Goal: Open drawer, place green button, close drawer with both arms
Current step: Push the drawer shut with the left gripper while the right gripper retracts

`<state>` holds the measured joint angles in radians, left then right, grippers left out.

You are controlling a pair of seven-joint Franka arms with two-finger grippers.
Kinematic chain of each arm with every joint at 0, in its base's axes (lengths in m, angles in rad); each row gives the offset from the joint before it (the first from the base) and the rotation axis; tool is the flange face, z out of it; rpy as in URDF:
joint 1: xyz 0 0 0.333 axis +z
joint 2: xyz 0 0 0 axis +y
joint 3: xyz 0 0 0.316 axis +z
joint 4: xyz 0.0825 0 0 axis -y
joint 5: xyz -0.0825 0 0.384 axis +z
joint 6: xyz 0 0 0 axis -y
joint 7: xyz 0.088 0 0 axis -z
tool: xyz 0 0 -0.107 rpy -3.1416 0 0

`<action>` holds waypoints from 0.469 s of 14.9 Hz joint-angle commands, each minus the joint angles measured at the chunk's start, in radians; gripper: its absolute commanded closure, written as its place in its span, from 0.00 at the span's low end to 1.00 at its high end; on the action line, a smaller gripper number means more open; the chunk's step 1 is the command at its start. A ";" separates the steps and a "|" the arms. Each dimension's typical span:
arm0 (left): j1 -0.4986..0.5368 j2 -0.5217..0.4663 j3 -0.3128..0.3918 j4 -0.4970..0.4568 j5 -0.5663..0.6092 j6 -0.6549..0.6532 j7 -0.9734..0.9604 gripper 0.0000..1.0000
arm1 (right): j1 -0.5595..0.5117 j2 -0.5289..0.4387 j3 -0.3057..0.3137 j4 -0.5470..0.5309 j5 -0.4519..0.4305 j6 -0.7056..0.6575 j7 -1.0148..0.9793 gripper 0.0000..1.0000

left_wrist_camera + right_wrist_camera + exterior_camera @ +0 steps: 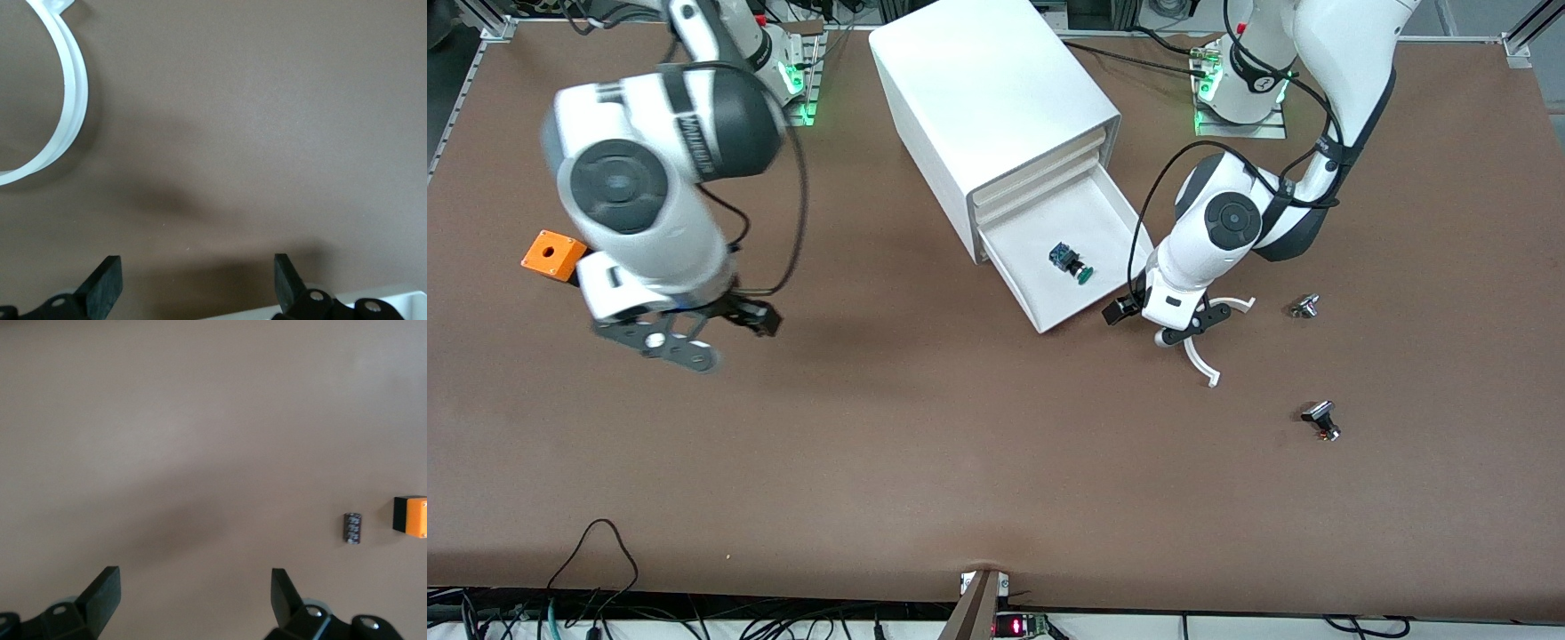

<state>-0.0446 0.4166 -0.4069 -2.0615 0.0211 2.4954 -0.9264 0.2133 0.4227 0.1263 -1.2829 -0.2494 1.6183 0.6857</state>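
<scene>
The lowest drawer [1028, 238] of the white cabinet [987, 89] is pulled out. The button [1071, 262], with its dark-green cap and black-and-blue body, lies on its side inside the drawer. My left gripper [1172, 331] is low over the table beside the drawer's front corner, toward the left arm's end. It is open and empty [198, 283], and a strip of the drawer's white edge [383, 297] shows by one finger. My right gripper [703, 342] hangs open and empty [195, 600] over bare table toward the right arm's end.
A white curved strip [1202, 360] lies on the table under the left gripper. Two silver-and-black knobs [1305, 306] [1321, 420] lie toward the left arm's end. An orange box [551, 255] and a small black part [352, 528] sit near the right arm.
</scene>
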 commanded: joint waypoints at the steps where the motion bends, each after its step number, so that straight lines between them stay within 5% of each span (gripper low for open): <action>1: -0.024 0.020 0.017 -0.015 0.010 0.058 -0.026 0.00 | -0.156 -0.099 0.064 -0.073 0.001 0.006 -0.136 0.00; 7: -0.081 0.034 0.022 -0.025 0.026 0.065 -0.111 0.00 | -0.325 -0.235 0.065 -0.170 0.114 0.006 -0.434 0.00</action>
<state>-0.0940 0.4564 -0.3993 -2.0732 0.0261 2.5448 -0.9896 -0.0505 0.2727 0.1671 -1.3572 -0.1687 1.6152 0.3342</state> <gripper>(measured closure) 0.000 0.000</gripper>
